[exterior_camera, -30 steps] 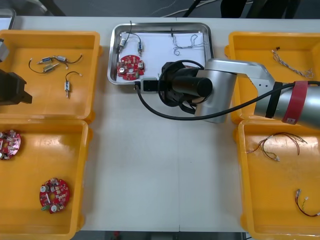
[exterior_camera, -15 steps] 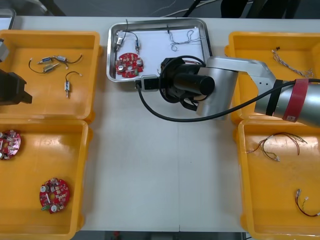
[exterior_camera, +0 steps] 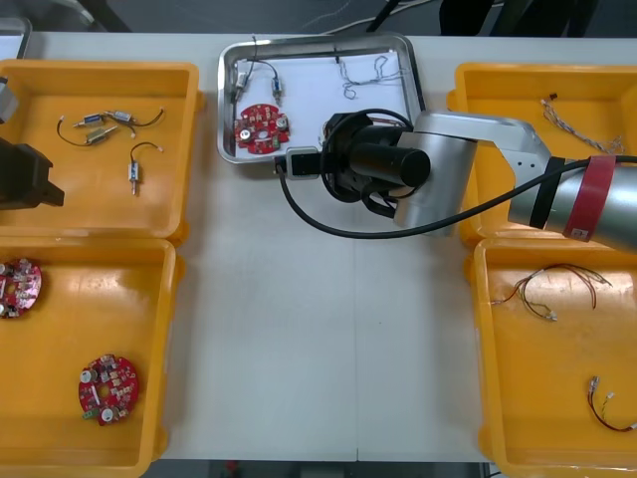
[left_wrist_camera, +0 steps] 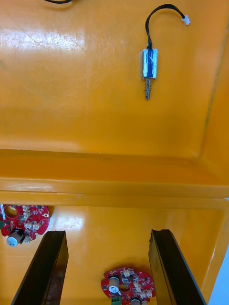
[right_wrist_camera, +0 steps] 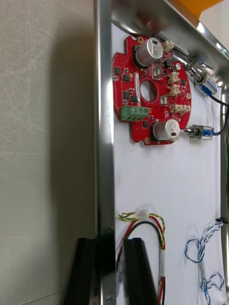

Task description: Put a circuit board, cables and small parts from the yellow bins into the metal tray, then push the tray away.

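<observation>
The metal tray [exterior_camera: 227, 100] lies at the table's far middle, white inside. It holds a red circuit board [exterior_camera: 262, 127], a blue and white cable [exterior_camera: 368, 72] and small metal parts [exterior_camera: 275, 88]. My right gripper [exterior_camera: 304, 162] is at the tray's near rim. In the right wrist view its fingers [right_wrist_camera: 138, 271] straddle the rim [right_wrist_camera: 104, 119], one outside and one inside, now opening. Beside the inner finger lies a red and yellow cable [right_wrist_camera: 152, 228], and farther along the rim the board [right_wrist_camera: 150, 90]. My left gripper [exterior_camera: 25, 179] stands open over the left bins [left_wrist_camera: 114, 176].
Two yellow bins [exterior_camera: 169, 349] flank the left side, with small metal parts [exterior_camera: 134, 169] in the far one and circuit boards [exterior_camera: 107, 388] in the near one. The right bins [exterior_camera: 483, 349] hold cables [exterior_camera: 557, 279]. My right arm [exterior_camera: 438, 179] spans the table's middle right.
The tray has slid a little toward the far edge and slightly right, with my right gripper now opening at its near rim. The left arm has not moved.
</observation>
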Robot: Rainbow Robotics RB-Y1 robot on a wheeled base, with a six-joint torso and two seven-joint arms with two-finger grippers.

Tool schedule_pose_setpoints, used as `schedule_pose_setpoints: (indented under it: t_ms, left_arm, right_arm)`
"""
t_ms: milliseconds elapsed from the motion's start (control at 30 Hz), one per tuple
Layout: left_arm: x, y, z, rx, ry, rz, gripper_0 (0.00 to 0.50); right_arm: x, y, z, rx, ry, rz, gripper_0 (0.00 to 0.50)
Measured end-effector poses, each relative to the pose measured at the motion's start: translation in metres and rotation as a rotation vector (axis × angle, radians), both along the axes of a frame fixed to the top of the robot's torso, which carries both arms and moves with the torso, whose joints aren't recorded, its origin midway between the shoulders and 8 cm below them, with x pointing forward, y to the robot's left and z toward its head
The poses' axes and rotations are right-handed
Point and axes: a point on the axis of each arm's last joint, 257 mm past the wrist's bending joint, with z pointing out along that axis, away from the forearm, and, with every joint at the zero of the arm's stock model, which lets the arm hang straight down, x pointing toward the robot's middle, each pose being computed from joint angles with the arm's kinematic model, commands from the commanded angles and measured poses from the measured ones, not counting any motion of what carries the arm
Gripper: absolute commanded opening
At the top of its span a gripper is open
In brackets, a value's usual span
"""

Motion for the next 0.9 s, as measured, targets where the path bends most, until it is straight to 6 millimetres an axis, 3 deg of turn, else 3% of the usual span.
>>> schedule_pose_setpoints:
  t_ms: [100, 167, 433, 633, 900]
  left_arm:
    - [0.000, 0.000, 0.000, 0.000, 0.000, 0.000, 0.500]
    - [0.000, 0.000, 0.000, 0.000, 0.000, 0.000, 0.500]
    - [0.000, 0.000, 0.000, 0.000, 0.000, 0.000, 0.500]
    - [0.000, 0.000, 0.000, 0.000, 0.000, 0.000, 0.500]
    - [0.000, 0.000, 0.000, 0.000, 0.000, 0.000, 0.500]
  right_arm:
    - [0.000, 0.000, 0.000, 0.000, 0.000, 0.000, 0.469]
    - [0.000, 0.000, 0.000, 0.000, 0.000, -0.001, 0.500]
    - [-0.007, -0.015, -0.016, -0.030, 0.075, -0.079, 0.500]
    - [-0.024, -0.021, -0.022, -0.101, 0.102, -0.120, 0.500]
    - [-0.052, -0.022, -0.011, -0.135, 0.156, -0.176, 0.500]
